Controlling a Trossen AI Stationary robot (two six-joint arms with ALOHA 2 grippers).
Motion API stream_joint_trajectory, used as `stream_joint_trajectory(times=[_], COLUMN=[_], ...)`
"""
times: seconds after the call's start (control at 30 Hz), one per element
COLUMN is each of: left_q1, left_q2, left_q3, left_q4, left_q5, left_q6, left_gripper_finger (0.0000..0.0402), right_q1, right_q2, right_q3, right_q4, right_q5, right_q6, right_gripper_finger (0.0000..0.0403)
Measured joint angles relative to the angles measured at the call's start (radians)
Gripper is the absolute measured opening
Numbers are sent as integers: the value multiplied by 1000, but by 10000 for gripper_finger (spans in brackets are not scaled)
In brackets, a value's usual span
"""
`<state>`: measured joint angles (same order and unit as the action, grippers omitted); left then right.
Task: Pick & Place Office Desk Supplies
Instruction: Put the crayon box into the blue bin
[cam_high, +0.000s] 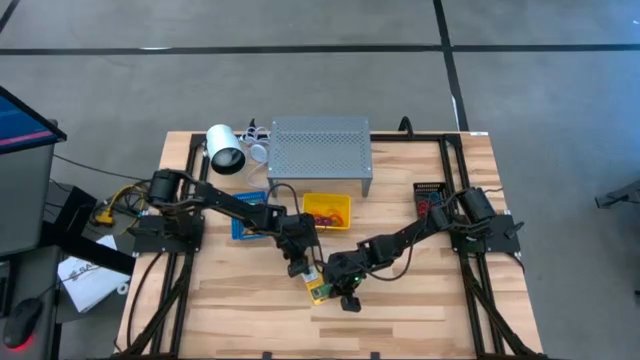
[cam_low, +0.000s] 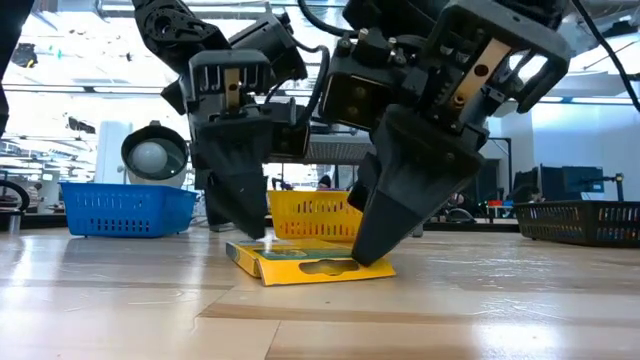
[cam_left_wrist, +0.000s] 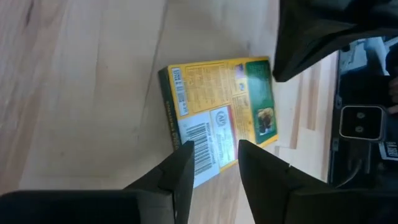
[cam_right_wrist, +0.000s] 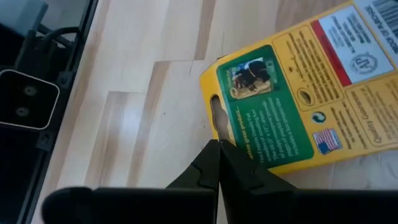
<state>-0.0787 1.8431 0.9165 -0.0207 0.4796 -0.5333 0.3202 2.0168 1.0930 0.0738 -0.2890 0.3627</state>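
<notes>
On the table (cam_low: 480, 310), a flat yellow-green crayon box (cam_low: 300, 262).

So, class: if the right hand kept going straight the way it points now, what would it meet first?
The right hand, shut, points down at the crayon box lying on the table. It would likely meet the box's green end first, though its tips may already touch it.

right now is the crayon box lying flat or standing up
Flat: the crayon box lies on its broad face on the table, barcode side up.
</notes>
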Motion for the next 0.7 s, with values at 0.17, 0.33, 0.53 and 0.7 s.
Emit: stream_joint_trajectory(times=[0.17, 0.33, 0.53, 0.7], left_q1=[2, 6, 17, 42], left_q2=[32, 50, 53, 45], left_q3=[3, 5, 4, -2], left_q4=[14, 26, 29, 1], left_q5=[8, 26, 37, 44], left_q6=[-14, -22, -25, -32], left_gripper_finger=[122, 123, 119, 118], right_q1=[6, 6, 6, 6], right_q2=[0, 0, 0, 1], right_q3=[-18, -18, -18, -18], right_q4=[43, 45, 45, 44], right_q5=[-1, -2, -6, -7], right_q6=[16, 15, 13, 13], right_gripper_finger=[0, 0, 0, 0])
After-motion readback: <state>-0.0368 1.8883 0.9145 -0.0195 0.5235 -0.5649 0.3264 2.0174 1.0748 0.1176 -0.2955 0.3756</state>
